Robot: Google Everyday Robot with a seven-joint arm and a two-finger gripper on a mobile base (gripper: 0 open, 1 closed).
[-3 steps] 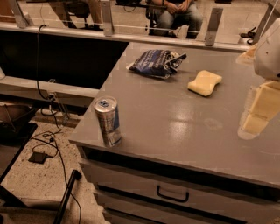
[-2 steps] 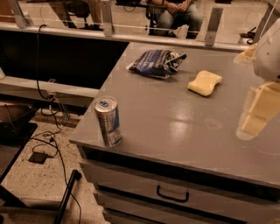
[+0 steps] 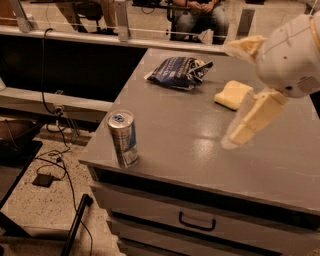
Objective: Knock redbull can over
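Note:
The redbull can (image 3: 123,138), slim, silver and blue, stands upright near the front left corner of the grey cabinet top (image 3: 190,150). My gripper (image 3: 229,95) hangs over the right part of the top, well to the right of the can and apart from it. Its two cream fingers are spread, one fingertip (image 3: 242,46) up near the back and the other fingertip (image 3: 240,132) lower down. Nothing is held between them.
A dark blue foil snack bag (image 3: 179,72) lies at the back of the top. A yellow sponge (image 3: 235,89) lies to its right, behind the gripper. A drawer handle (image 3: 197,222) is below the front edge. Cables (image 3: 55,160) lie on the floor at left. A person (image 3: 202,12) sits beyond the railing.
My gripper and arm have moved left over the cabinet top, closer to the can. The can, bag and sponge have not moved.

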